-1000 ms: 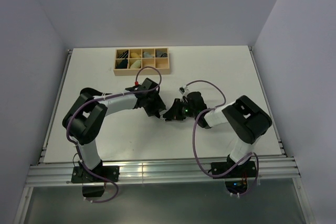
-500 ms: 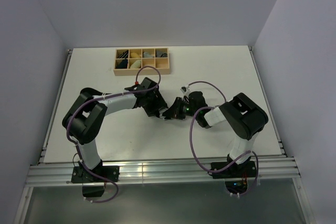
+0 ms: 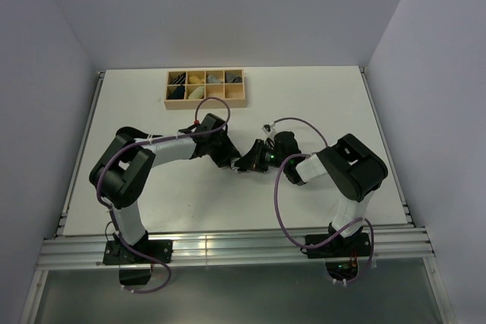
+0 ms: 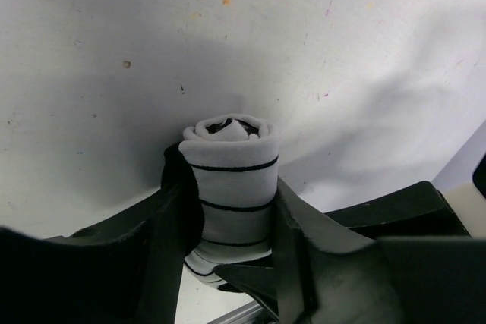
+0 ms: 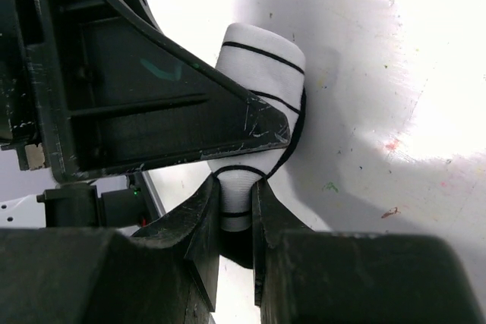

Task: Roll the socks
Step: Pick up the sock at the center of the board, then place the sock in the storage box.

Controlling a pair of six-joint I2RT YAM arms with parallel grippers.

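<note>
The socks (image 4: 230,142) form one upright roll, white with thin black stripes, with a black layer (image 4: 173,176) along its left side. My left gripper (image 4: 231,193) is closing on the roll, a finger on each side. In the right wrist view the same roll (image 5: 262,66) lies behind the left gripper's finger (image 5: 152,96), and my right gripper (image 5: 235,187) is shut on the roll's narrow white end. From above, both grippers (image 3: 231,158) (image 3: 255,160) meet at mid-table and hide the socks.
A wooden box with several compartments (image 3: 206,87) holds other sock rolls at the back of the white table (image 3: 319,104). An aluminium rail (image 3: 228,244) runs along the near edge by the arm bases.
The right arm has shifted a little left toward the left gripper. The left gripper's jaws widened briefly, then closed in on the roll.
</note>
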